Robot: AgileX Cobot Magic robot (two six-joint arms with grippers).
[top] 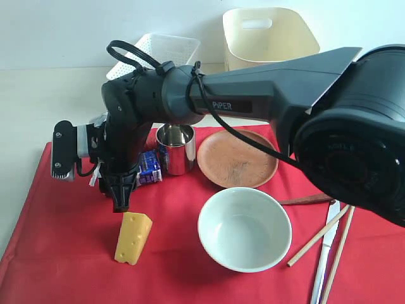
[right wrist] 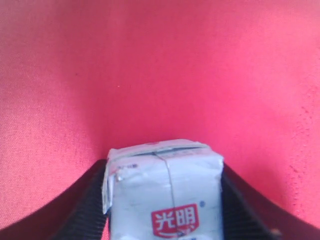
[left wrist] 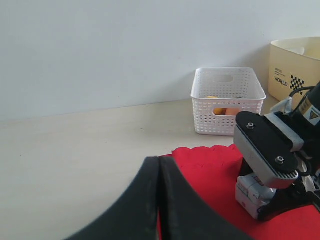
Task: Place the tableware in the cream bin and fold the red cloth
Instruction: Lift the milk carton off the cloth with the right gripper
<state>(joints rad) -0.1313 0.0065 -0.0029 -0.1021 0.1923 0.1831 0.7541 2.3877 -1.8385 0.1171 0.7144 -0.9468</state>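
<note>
Nearest me, the red cloth spreads over the counter, and the frame cuts off its front edge. On the cloth lie the chopsticks and the knife, and the knife and one stick run out of the bottom edge. Beside them are the bowl and a cheese wedge.

The bulk of the right arm hides the cloth's back right part, and only the handle of the spoon shows. Behind the bowl sits the wooden plate, with the steel cup upright just beside it.

Left of the cup, the right pincer points down, its fingers pressing both sides of a milk carton. I cannot tell whether the carton is lifted.

The left pincer, outside the exterior view, has its fingers pressed together.

Farthest away, on bare counter, stand the white basket and the cream bin. The arm covers the bin's lower front. The basket's contents show only as orange glimpses.
</note>
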